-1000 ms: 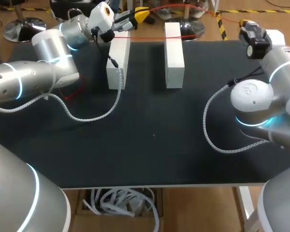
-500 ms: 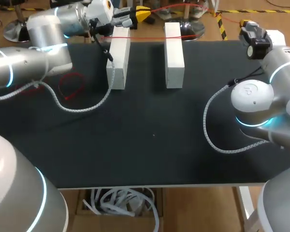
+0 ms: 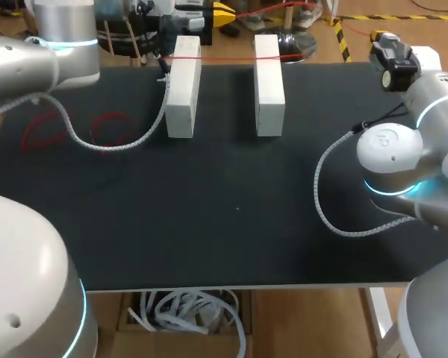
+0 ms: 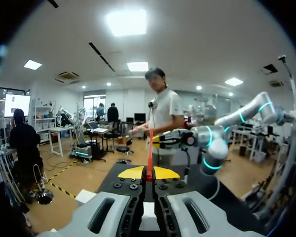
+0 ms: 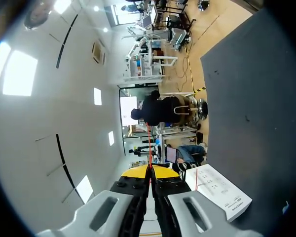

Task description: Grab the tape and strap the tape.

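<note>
Our wrist views show the left tool [image 4: 149, 174] and right tool [image 5: 149, 171] each clamped on the red tape [image 4: 149, 148]; only overhead do we see another strand crossing two white blocks [image 3: 182, 89].

On the black table [image 3: 231, 224], two white blocks [image 3: 181, 86] [image 3: 269, 82] near the far edge are crossed by a thin red tape [image 3: 228, 57], with red loops [image 3: 110, 115] near the left edge. The left gripper [image 4: 149, 173] and right gripper [image 5: 149, 172] have yellow tips.

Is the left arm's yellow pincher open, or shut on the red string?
Shut: on the left gripper, the two yellow tips meet around the thin red tape, which runs out ahead from between them.
</note>
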{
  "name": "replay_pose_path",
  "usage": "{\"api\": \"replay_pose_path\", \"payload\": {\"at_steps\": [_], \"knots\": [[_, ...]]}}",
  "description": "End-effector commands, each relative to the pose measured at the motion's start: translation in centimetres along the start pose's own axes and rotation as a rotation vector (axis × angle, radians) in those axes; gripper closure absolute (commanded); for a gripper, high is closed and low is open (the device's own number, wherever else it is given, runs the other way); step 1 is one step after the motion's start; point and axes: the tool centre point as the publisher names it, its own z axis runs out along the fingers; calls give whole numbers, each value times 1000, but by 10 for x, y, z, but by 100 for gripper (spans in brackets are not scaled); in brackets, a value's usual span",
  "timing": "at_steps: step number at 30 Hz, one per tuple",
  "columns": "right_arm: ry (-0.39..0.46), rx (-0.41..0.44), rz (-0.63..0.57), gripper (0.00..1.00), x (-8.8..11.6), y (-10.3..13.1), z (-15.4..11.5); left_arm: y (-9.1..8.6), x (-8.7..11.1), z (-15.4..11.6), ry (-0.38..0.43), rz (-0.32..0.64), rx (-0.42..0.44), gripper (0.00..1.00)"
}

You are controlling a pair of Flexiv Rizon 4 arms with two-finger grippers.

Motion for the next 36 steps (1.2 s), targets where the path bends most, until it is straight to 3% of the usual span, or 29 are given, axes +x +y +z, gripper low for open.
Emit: {"api": "replay_pose_path", "payload": {"at_steps": [1,5,7,21,25,28,36], "knots": [[-2,3,-1,100,1,1,0,-5,9,4,-122,0,-202,100],[-2,3,-1,100,1,1,0,-6,9,9,-87,11,-251,100],[-2,3,-1,100,1,1,0,-6,9,11,-64,17,-211,100],[-2,3,-1,100,1,1,0,-6,9,11,-64,17,-211,100],[-2,3,-1,100,1,1,0,-6,6,38,61,5,-540,100],[-2,3,-1,100,1,1,0,-5,4,55,132,-13,-688,100],[-2,3,-1,100,1,1,0,2,4,72,173,-86,-861,100]]}}
